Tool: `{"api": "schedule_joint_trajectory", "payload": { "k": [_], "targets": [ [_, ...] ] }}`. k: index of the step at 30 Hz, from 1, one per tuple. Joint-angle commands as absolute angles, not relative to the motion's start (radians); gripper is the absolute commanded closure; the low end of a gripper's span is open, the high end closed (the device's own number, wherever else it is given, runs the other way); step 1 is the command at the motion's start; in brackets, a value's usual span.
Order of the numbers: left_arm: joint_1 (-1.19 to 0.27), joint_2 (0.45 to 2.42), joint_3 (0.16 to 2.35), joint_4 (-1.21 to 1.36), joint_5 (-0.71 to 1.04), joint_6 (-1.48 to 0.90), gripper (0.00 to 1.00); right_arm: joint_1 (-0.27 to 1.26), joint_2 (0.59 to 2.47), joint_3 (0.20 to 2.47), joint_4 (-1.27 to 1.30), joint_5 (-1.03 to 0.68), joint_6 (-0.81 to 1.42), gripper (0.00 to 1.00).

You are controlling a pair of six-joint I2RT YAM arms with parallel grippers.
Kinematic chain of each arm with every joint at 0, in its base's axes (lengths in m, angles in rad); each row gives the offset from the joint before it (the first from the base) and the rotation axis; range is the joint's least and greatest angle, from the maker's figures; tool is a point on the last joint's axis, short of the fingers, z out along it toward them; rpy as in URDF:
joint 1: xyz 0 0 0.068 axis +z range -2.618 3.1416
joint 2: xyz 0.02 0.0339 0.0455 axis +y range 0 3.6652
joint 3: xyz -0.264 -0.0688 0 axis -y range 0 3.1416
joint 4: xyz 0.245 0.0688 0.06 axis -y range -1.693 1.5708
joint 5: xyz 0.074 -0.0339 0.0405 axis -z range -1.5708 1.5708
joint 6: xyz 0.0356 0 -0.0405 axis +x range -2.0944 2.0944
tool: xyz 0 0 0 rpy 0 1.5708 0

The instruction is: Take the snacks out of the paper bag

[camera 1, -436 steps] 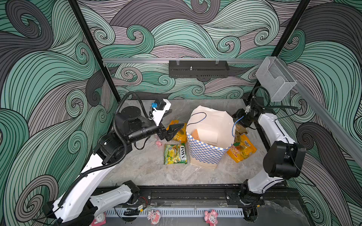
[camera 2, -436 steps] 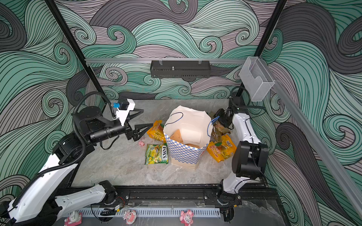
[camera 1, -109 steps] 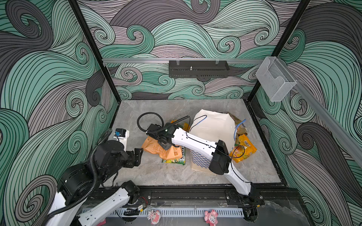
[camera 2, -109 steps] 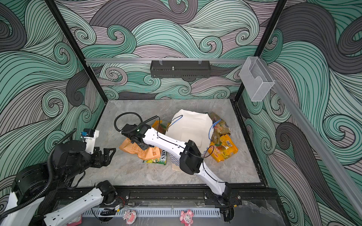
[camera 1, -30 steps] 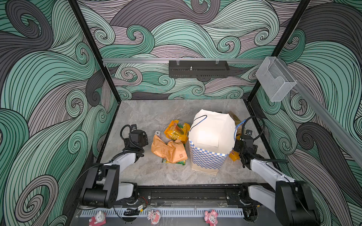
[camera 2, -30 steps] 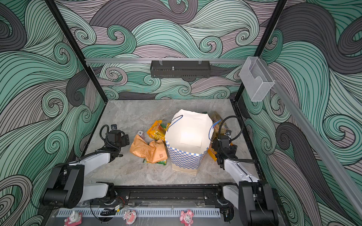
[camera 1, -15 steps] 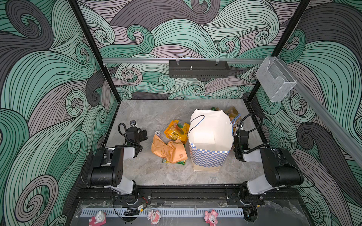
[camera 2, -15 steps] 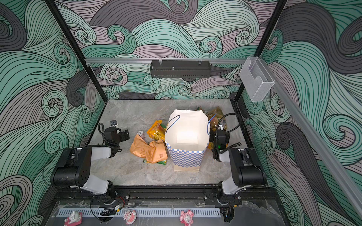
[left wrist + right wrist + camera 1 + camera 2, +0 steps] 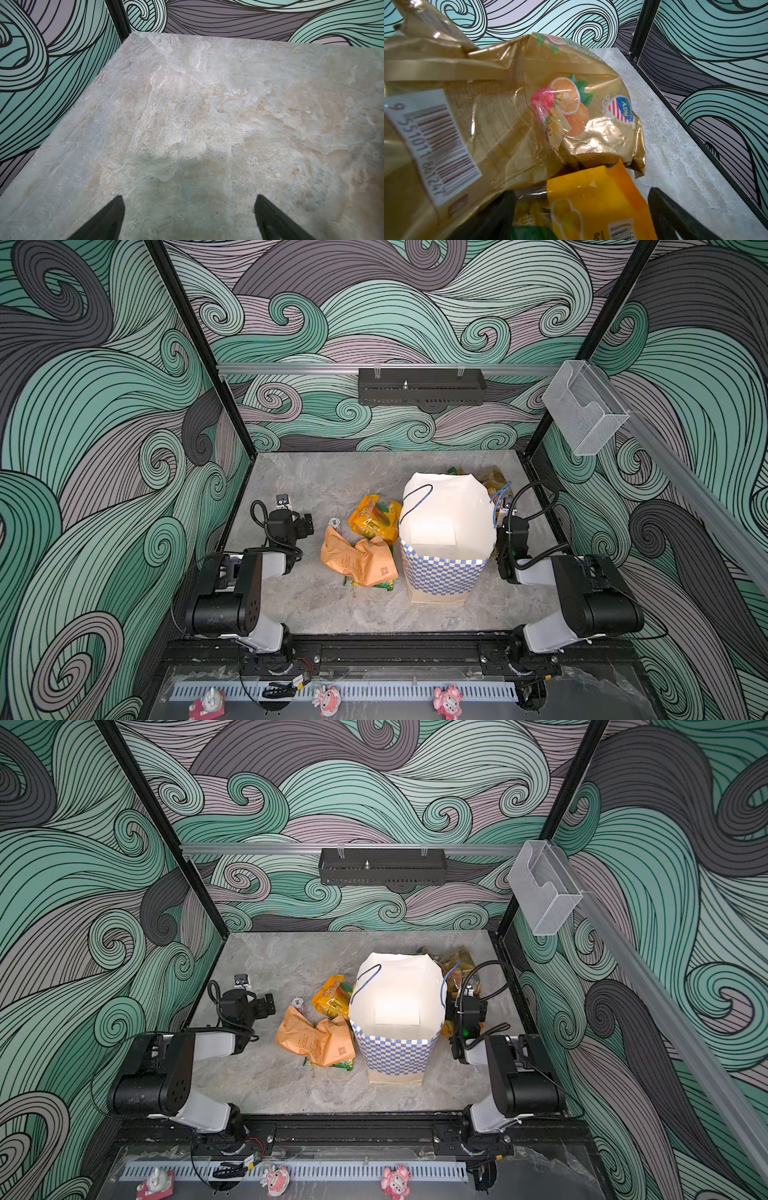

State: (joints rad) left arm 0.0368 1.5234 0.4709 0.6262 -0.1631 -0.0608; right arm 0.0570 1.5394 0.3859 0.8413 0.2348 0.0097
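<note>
Three walls (image 9: pixel 395 302) printed with teal and grey waves enclosed a matt, marble-veined grey tabletop (image 9: pixel 332 485). Right of centre stood the paper bag (image 9: pixel 444 572), upright and open-mouthed, smooth white paper above a blue-checked band. Outside it lay a crumpled tan-orange packet (image 9: pixel 357 560) just beside its left, over a green packet (image 9: pixel 384 585); a glossy orange-yellow packet (image 9: pixel 374 520) beyond; a creased gold foil packet (image 9: pixel 529 104) and a slick yellow packet (image 9: pixel 591 197) on its right. The left tool (image 9: pixel 189 197) was spread over bare tabletop; the right tool (image 9: pixel 577 199), spread too, hung over the yellow packet, pinching nothing.
</note>
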Motion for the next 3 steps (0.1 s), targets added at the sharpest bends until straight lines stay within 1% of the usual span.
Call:
{"api": "schedule_joint_trajectory", "payload": {
  "k": [1, 3],
  "targets": [
    [0.037, 1.526, 0.474, 0.657, -0.150, -0.054, 0.01, 0.056, 1.545, 0.396, 0.870, 0.213, 0.002, 0.01],
    [0.036, 1.526, 0.473, 0.657, -0.150, -0.054, 0.01, 0.058, 1.531, 0.378, 0.884, 0.202, -0.007, 0.01]
  ]
}}
